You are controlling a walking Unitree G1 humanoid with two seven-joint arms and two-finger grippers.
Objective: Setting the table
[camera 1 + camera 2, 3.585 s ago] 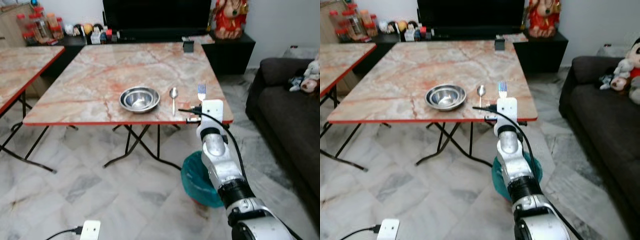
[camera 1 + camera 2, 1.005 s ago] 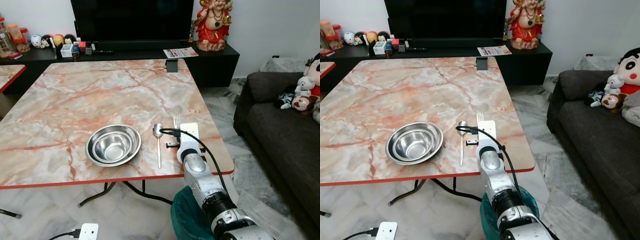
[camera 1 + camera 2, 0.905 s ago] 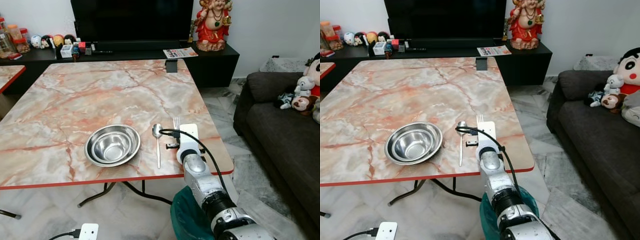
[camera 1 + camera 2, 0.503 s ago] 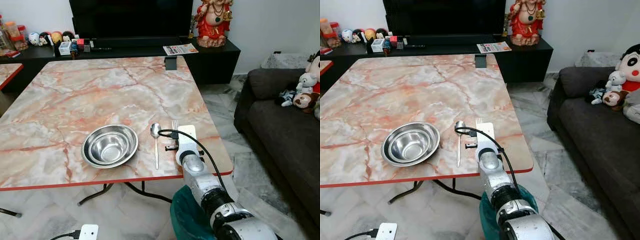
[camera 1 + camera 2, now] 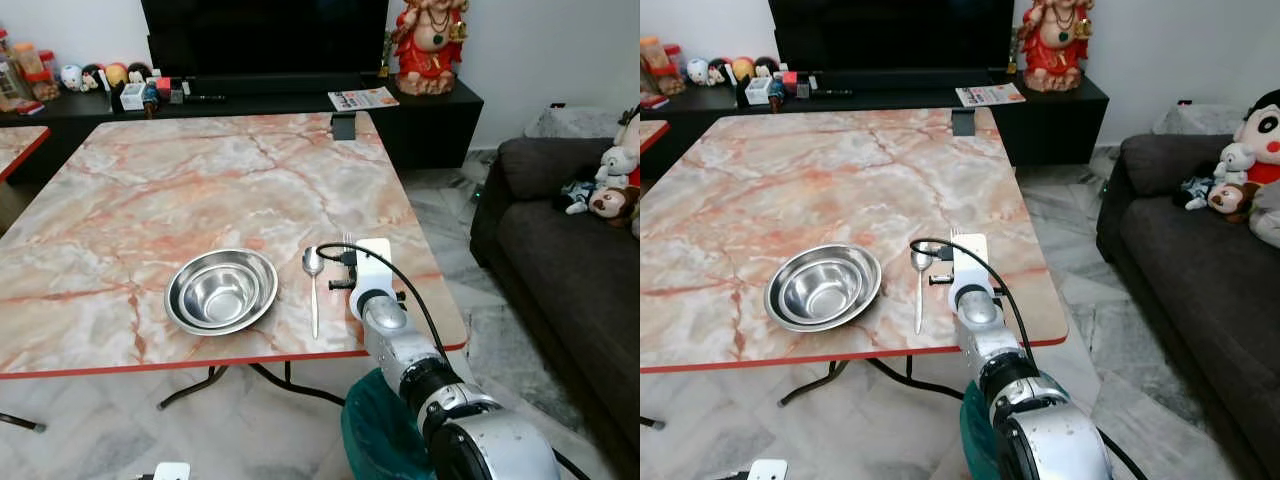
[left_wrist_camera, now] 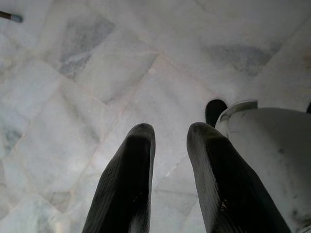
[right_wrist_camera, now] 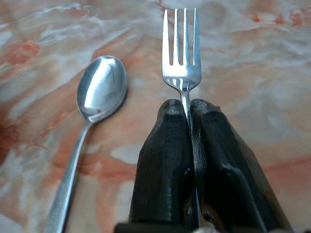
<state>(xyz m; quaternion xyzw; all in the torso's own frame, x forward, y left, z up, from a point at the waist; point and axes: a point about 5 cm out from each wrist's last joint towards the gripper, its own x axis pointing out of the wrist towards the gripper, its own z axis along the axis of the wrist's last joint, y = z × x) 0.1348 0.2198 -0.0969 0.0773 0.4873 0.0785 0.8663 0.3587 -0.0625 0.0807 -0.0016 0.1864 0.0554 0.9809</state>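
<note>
A steel bowl point(image 5: 222, 290) sits near the front edge of the marble table point(image 5: 200, 170). A spoon point(image 5: 314, 295) lies just right of it, handle toward me. My right gripper point(image 7: 187, 104) is shut on the handle of a fork point(image 7: 182, 48), held low over the tabletop beside the spoon point(image 7: 101, 87) with its tines pointing away. Whether the fork touches the table I cannot tell. In the head views the right wrist point(image 5: 372, 268) covers most of the fork. My left gripper point(image 6: 170, 133) hangs over the floor, open with nothing between its fingers.
A teal bin point(image 5: 372, 435) stands on the floor under the table's front right corner. A dark sofa point(image 5: 570, 240) with soft toys is on the right. A black TV cabinet point(image 5: 420, 105) runs behind the table, and a small black object point(image 5: 343, 125) sits at the table's far edge.
Since the earliest frames the camera has come close to the table. The right gripper, holding the fork, now reaches over the tabletop beside the spoon. In the last half second it barely moved.
</note>
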